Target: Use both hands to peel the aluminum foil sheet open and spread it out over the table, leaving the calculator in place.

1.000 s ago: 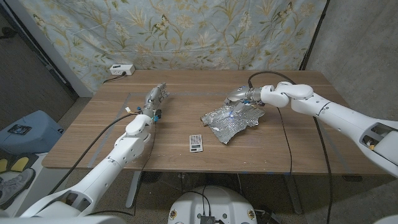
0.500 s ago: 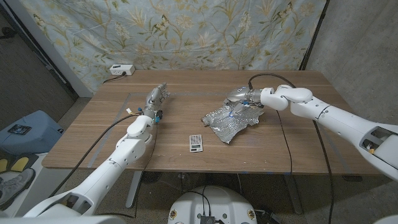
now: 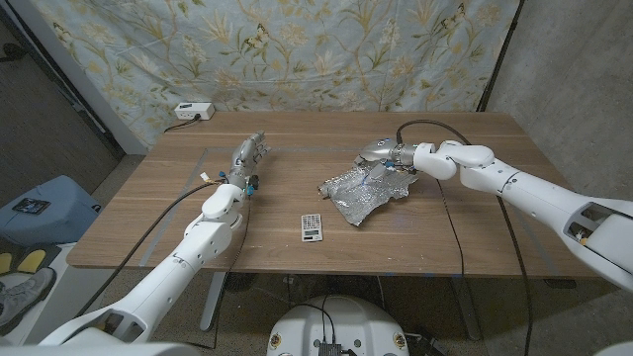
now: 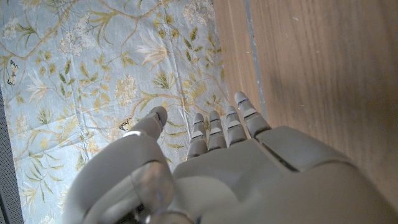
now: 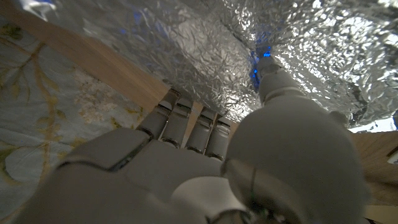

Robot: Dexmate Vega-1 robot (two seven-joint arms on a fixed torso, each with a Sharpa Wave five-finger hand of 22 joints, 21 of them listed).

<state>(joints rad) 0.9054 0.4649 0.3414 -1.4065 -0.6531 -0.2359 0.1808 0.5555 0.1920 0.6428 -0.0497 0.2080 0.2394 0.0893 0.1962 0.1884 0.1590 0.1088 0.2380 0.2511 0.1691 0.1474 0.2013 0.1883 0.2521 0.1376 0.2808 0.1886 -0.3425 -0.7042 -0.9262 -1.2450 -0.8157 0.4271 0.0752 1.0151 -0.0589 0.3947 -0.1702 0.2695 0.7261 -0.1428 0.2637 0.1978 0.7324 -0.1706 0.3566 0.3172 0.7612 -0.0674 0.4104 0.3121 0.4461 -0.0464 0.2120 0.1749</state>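
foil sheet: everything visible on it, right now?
The aluminum foil sheet is silver, heavily crinkled, partly folded and not spread flat. It lies on the wooden table, right of centre, beyond and to the right of the calculator, apart from it. The right hand is at its far edge, thumb on the foil in the right wrist view.

- The aluminum foil sheet [image 3: 364, 190] is thin metal, crinkled all over, bright and mirror-glossy, with blue glints in the right wrist view.
- The bench [image 3: 465, 227] is brown wood with visible grain and a smooth, low-sheen finish.
- Both hands look like smooth grey plastic shells, faintly glossy: left hand [image 3: 249, 155], right hand [image 3: 381, 151].
- The backdrop [image 3: 297, 49] is matt cloth, pale blue with a printed floral pattern.
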